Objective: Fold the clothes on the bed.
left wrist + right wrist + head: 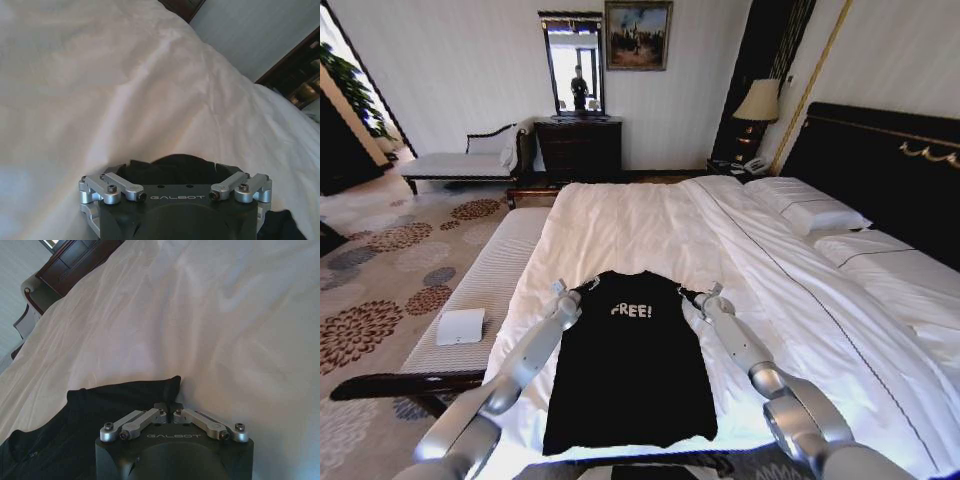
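The black short-sleeved cotton T-shirt with white "FREE!" lettering [630,365] lies flat and face up on the large white-sheeted bed with its dark headboard [650,230], collar toward the far end of the bed, hem at the near edge.

The left gripper [560,288] sits at the shirt's left sleeve. In the left wrist view its fingers [122,187] are spread wide, and a dark bunch of sleeve cloth [172,170] lies between them, just ahead of the gripper body; whether the tips touch the cloth cannot be told. Beyond the fingers stretches only rumpled white duvet [125,90].

The right gripper [705,296] rests at the shirt's right sleeve. In the right wrist view its fingers [145,419] are pressed together, pinching the edge of the sleeve [150,390] right at its corner, with the black cloth spreading away to one side of the tips and bare white bedding on the other.

Nothing lies on the shirt or between the two grippers except the shirt's chest. Beside the bed, on the left gripper's outer side, runs a long white striped bench [485,290] carrying a small white rectangular pad [460,326]. Past both sets of fingers, at the far wall, stand a dark wooden dresser [578,148] under a mirror [572,65], and a white chaise lounge [470,160]. White pillows [810,212] lie beyond the right gripper, near the headboard.
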